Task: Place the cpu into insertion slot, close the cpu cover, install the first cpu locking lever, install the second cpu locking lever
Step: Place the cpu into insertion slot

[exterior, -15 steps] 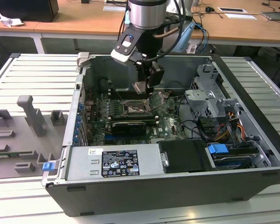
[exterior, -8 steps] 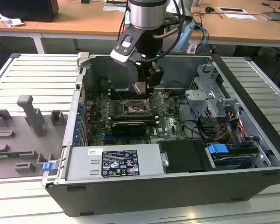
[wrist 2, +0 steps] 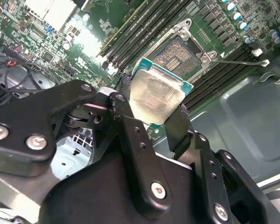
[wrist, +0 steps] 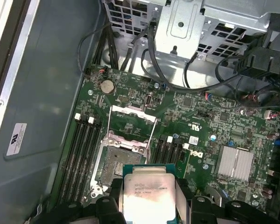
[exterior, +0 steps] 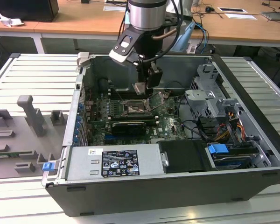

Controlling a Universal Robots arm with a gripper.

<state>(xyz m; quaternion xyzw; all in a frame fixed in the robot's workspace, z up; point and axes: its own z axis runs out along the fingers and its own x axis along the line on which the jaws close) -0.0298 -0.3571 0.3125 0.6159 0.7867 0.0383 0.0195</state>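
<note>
background: pale wooden desks [exterior: 84, 23] run along the far side of the exterior view, with loose papers on top.
surface: a ribbed grey-white slatted bench [exterior: 37, 70] carries everything.
fixtures: at the exterior view's left, matte grey moulded blocks [exterior: 32, 119], stepped and boxy, lie on the bench beside the case.
case: a dark tower case [exterior: 177, 196] lies on its side with the panel off; its inner walls are dull grey sheet metal.
power supply: a bare silvery box [exterior: 114, 161] with a dark label sits along the near wall.
insertion slot: a square dark socket with a silvery rim [exterior: 132, 109], bare, set in the green circuit board [exterior: 170, 123]. its contact field looks finely grained in both wrist views [wrist: 119, 163] [wrist 2: 177, 53].
memory slots: long, narrow, dark ribs [wrist 2: 140, 28] flank the socket.
cpu cover: a thin silvery frame with a square cut-out [wrist: 133, 119], swung open off the socket on its hinge.
cpu: a flat square chip [exterior: 139, 88] with a brushed beige-silver face and green edge, held above the slot and apart from it [wrist: 147, 193] [wrist 2: 156, 95].
gripper: black bolted links [exterior: 147, 81]; its jaws are clamped on opposite edges of the cpu [wrist 2: 151, 100] [wrist: 148, 200].
locking lever: a thin silvery wire rod [wrist 2: 238, 60] juts out from a socket corner.
drive cage: at the exterior view's right, perforated silvery sheet metal [exterior: 210, 100], with black cables [exterior: 191, 126] below it and a blue plastic tab [exterior: 218, 150] nearer.
</note>
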